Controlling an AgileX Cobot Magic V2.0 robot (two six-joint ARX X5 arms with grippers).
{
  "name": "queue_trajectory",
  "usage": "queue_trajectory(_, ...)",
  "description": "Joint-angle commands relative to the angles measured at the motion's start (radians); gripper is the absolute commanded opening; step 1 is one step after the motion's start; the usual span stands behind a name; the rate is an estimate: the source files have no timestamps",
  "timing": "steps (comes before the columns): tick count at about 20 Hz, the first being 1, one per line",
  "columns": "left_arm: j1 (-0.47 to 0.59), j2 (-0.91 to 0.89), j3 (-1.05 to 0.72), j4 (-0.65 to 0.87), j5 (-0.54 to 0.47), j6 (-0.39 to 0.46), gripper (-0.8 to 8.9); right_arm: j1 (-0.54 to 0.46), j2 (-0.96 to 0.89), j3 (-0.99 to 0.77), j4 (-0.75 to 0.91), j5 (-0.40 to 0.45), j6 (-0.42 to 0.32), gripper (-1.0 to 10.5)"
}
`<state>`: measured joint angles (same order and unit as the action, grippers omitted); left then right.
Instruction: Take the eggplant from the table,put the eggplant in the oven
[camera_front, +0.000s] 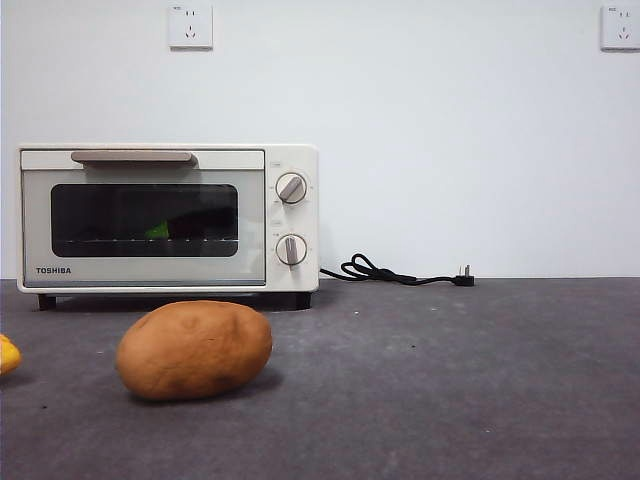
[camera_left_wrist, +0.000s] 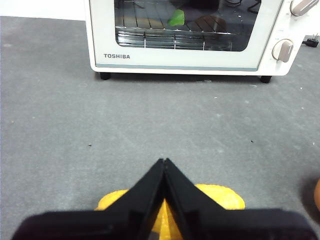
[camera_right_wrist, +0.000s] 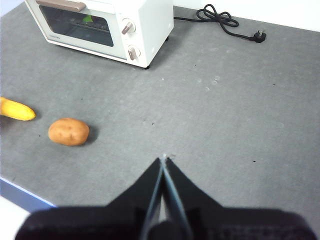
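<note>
brown rounded potato (camera_front: 194, 349) sits nearest on the dark grey bench (camera_front: 450, 380); at its 12 o'clock, the cream toaster oven (camera_front: 168, 217), door closed, already holds the dark-purple eggplant (camera_front: 190, 217), lying crosswise. left gripper (camera_left_wrist: 164, 162) and right gripper (camera_right_wrist: 164, 159) closed, empty.

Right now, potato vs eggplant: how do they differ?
The potato lies in the open on the table; the eggplant sits behind the closed glass door of the oven, on the wire rack. The potato is rounded, matte brown and fully visible; of the eggplant only the green stem cap and a dark body show. Neither pincer holds either one.
</note>
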<state>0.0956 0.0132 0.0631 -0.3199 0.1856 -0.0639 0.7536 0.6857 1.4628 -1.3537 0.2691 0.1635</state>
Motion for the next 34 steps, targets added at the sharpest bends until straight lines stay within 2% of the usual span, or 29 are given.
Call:
queue_trajectory(1,0.002,0.000,-0.008,0.007,-0.003,-0.005,-0.04,-0.024,-0.007,-0.008,-0.025,0.074,-0.046,0.0)
queue_trajectory(2,0.002,0.001,-0.008,0.007,-0.003,-0.005,-0.04,-0.063,-0.021,-0.009,-0.025,0.094,-0.059,0.0)
queue_trajectory(6,0.002,0.002,-0.008,0.007,-0.003,-0.005,-0.04,-0.299,-0.145,-0.031,0.026,0.072,-0.071,0.0)
queue_trajectory(8,0.002,0.002,-0.008,0.007,-0.003,-0.005,-0.04,-0.381,-0.221,-0.042,0.066,0.072,-0.113,0.0)
queue_trajectory(11,0.002,0.002,-0.008,0.007,-0.003,-0.005,-0.04,-0.459,-0.302,-0.057,0.114,0.071,-0.175,0.0)
queue_trajectory(14,0.002,0.002,-0.008,0.007,-0.003,-0.005,-0.04,-0.531,-0.372,-0.106,0.186,0.070,-0.198,0.0)
queue_trajectory(17,0.002,0.002,-0.008,0.007,-0.003,-0.005,-0.04,-0.583,-0.436,-0.217,0.324,0.008,-0.198,0.0)
queue_trajectory(21,0.002,0.002,-0.008,0.007,-0.003,-0.005,-0.04,-0.612,-0.520,-0.501,0.648,-0.083,-0.202,0.0)
queue_trajectory(24,0.002,0.002,-0.008,0.007,-0.003,-0.005,-0.04,-0.612,-0.558,-0.731,0.867,-0.087,-0.202,0.0)
queue_trajectory(27,0.002,0.002,-0.008,0.007,-0.003,-0.005,-0.04,-0.626,-0.580,-0.930,1.015,-0.087,-0.201,0.0)
queue_trajectory(34,0.002,0.002,-0.008,0.007,-0.003,-0.005,-0.04,-0.657,-0.678,-1.245,1.190,-0.086,-0.201,0.0)
